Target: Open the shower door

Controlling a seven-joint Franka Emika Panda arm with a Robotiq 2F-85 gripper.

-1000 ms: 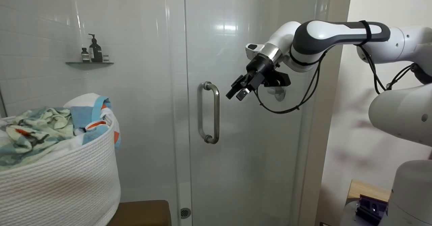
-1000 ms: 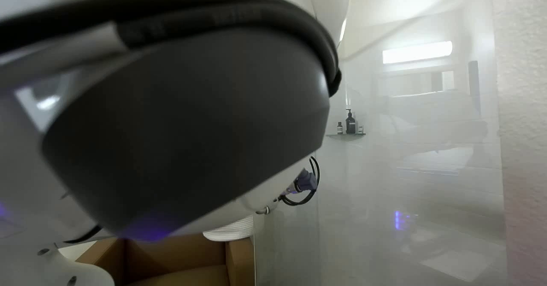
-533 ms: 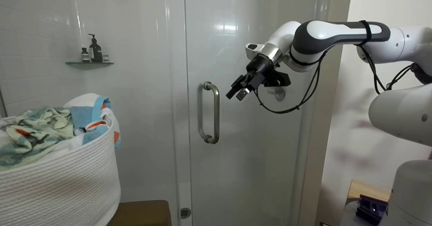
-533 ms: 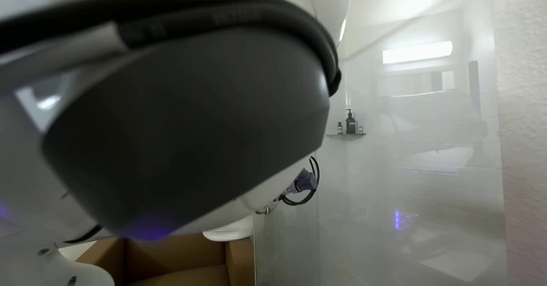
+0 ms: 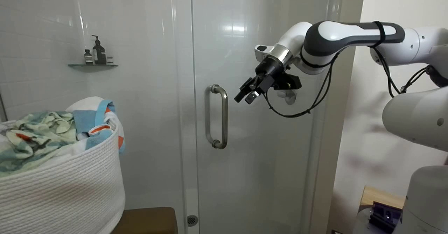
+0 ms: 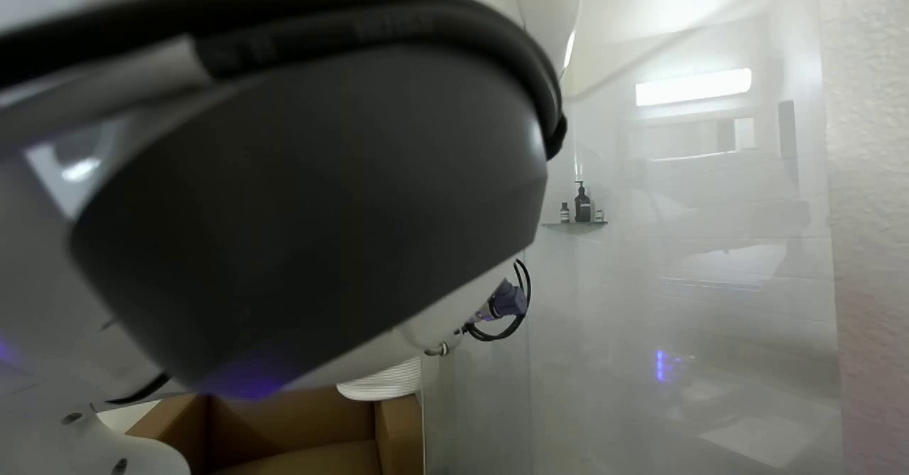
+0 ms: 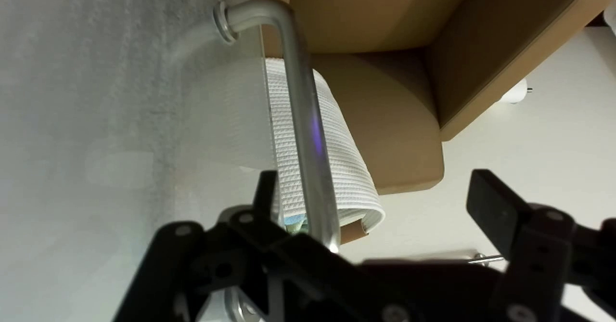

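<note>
The clear glass shower door stands upright, and its handle-side edge lines up with the fixed panel in an exterior view. Its silver bar handle is vertical there, and it also shows in the wrist view. My black gripper points down and left, just right of the handle's upper part, apart from it in that view. In the wrist view the gripper has its fingers wide apart with nothing held. The bar appears between them, nearer the left finger; the gripper body hides its lower end. An arm link blocks much of an exterior view.
A white woven basket with towels stands at the left. A brown armchair is beside it. The fixed glass panel adjoins the door. A corner shelf holds bottles. A wall lies right of the door. Cables hang under the arm.
</note>
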